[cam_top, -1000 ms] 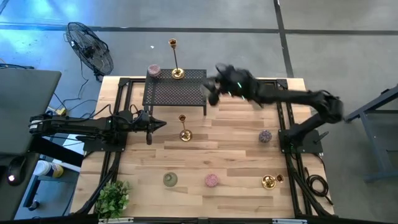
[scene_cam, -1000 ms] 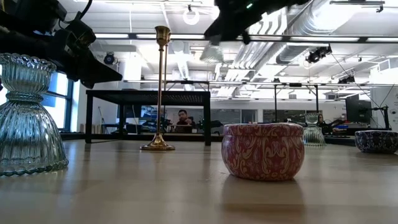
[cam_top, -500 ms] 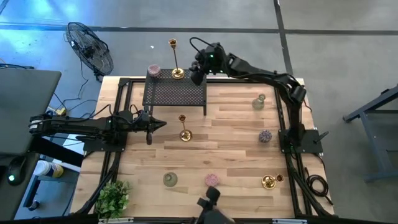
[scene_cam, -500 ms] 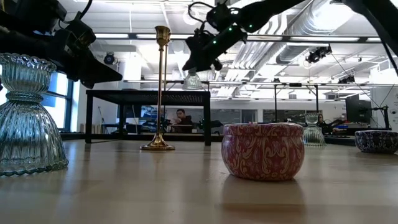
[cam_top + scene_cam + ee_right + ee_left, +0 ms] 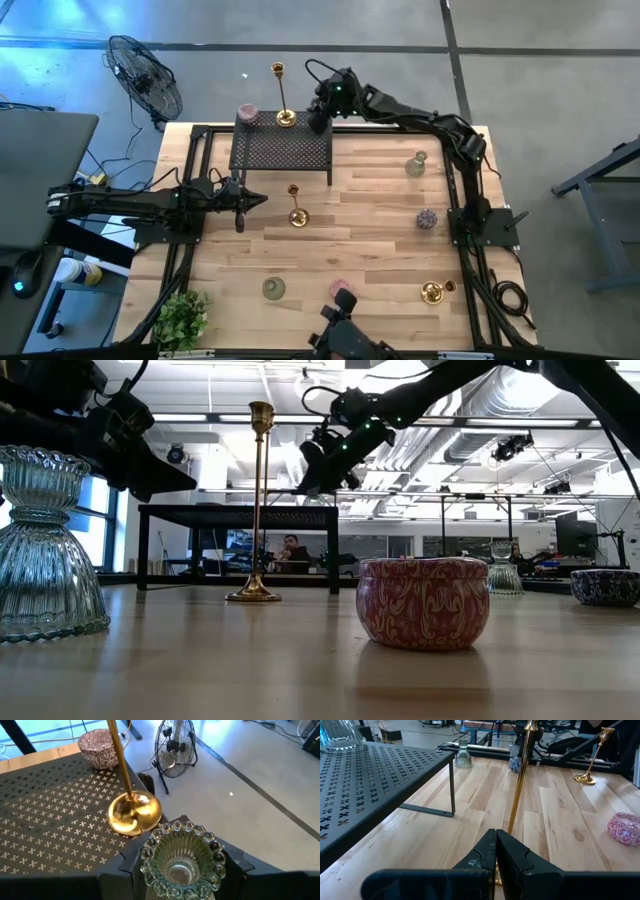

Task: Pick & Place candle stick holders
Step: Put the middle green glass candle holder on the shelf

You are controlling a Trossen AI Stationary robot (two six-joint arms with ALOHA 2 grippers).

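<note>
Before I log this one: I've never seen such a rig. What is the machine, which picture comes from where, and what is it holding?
These are two dark robot arms at a wooden table. One picture looks straight down, one looks level across the tabletop, and one comes from a camera on each wrist.

The right gripper reaches over the far corner of the black mesh rack and is shut on a pale-green glass holder, seen up close in its wrist picture. Beside it on the rack stand a tall gold candlestick and a pink round holder.

The left gripper waits shut, raised on the left, near another tall gold candlestick.

More holders lie scattered on the table, with a leafy plant at one corner.
</note>
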